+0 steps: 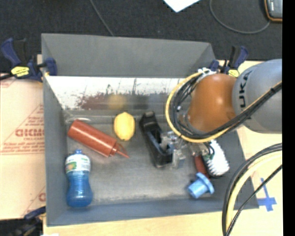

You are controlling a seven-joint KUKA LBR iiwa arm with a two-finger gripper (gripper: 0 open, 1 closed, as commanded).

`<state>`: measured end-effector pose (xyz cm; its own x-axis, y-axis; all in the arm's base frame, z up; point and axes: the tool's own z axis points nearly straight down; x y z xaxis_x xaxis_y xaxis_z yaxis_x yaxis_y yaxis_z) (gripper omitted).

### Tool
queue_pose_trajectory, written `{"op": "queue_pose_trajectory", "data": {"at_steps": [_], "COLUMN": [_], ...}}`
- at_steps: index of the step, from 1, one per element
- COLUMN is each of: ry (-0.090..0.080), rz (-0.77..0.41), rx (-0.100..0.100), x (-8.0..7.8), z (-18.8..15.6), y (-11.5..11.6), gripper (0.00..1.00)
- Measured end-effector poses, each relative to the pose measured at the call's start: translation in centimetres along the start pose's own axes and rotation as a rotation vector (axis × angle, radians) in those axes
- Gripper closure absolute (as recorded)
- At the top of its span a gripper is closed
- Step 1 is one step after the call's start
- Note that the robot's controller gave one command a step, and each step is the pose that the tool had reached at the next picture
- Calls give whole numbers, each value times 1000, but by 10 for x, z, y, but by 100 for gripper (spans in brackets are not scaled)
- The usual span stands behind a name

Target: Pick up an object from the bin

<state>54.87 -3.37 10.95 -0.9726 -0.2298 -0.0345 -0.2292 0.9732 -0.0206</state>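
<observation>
Grey bin (137, 191), 6 loose things on its floor, none heaped.

My hand (171, 150) is down low in the right half of the bin, under the orange wrist cover (210, 104) and its loop of cables (175, 107). It sits hard against the right side of a black, elongated object (151, 128) that lies lengthwise from far to near, roughly mid-bin. The object's near end is right at my hand. Wide or narrow: I cannot tell, the cover and the metal parts crowd that spot. Whether the black object is gripped, I cannot tell either.

Just left of the black object's far end: 1 yellow lemon (124, 126). Left of that, a red squeeze bottle (94, 137) lying on its side, nozzle pointing right and near, its tip below the lemon. Near-left corner: 1 blue drink bottle (78, 181) with a white label, lying with its cap toward the far side.

Right of my hand: a brush (218, 163) with white bristles and a red handle. Near it, toward the near wall, a small blue plastic piece (200, 187).
</observation>
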Motion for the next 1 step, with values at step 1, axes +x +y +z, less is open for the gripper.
{"op": "queue_pose_trajectory", "data": {"at_steps": [1], "ry": [15], "rz": [46], "rx": [-8], "x": [13], "z": [-79], "y": [36], "gripper": [100]}}
